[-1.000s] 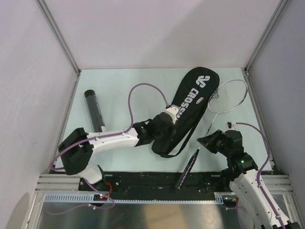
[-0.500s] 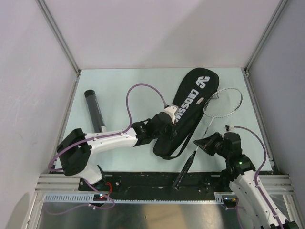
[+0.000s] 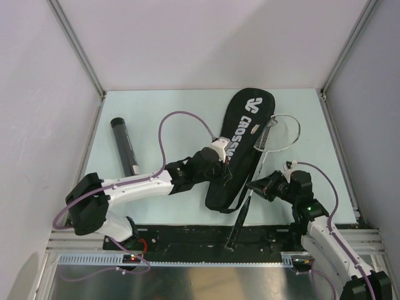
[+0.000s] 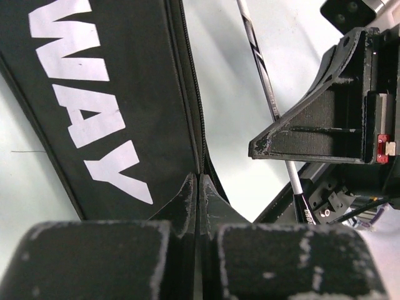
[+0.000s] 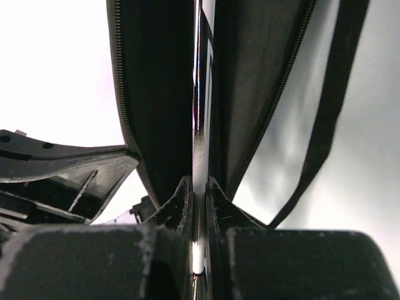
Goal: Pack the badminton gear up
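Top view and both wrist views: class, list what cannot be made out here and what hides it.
- Inside the bag: top view, its black cover hides any contents.
- Inside the tube: top view, too small and dark.
- The racquet: right wrist view shows only its shaft; the top edge cuts off the head.
- How much bag edge the left fingers pinch: left wrist view, the fingers cover it.

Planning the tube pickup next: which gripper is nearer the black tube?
Left. The left gripper pinches the edge of the bag, right of the tube; the right gripper holds the racquet shaft farther right, beyond the bag.
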Controlling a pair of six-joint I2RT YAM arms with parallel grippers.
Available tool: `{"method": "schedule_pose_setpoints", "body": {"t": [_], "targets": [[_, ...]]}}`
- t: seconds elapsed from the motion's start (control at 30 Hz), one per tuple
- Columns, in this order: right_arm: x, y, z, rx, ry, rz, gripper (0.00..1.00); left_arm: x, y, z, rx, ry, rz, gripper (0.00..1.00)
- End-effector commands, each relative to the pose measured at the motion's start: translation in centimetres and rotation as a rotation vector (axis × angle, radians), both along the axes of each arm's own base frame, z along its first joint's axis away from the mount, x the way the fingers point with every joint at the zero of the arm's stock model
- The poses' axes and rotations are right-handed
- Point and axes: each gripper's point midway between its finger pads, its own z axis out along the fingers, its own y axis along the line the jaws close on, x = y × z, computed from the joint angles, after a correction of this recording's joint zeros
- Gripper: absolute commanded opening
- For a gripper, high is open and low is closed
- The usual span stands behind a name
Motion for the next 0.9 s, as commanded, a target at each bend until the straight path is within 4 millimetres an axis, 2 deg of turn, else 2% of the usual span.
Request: {"method": "schedule_pose_setpoints", "body": {"t": [0.0, 0.13, 0.53, 0.87], "targets": [[-0.5, 2.0, 4.0, 0.100, -0.147, 0.138, 0.00, -0.8, -0.3, 2.4, -0.102, -0.016, -0.022, 0.00], [-1.0, 2.5, 4.4, 0.118, -0.150, 0.171, 0.00, -1.1, 0.1, 1.1, -0.079, 0.000, -0.026, 0.00], [-4.6, 4.6, 5.4, 0.155, -0.144, 0.282, 0.00, -0.6, 0.6, 0.6, -0.080, -0.014, -0.016, 0.00], [-5.0, 5.5, 5.6, 0.129, -0.211, 0.315, 0.00, -1.2, 0.6, 0.8, -0.096, -0.004, -0.045, 0.00]]}}
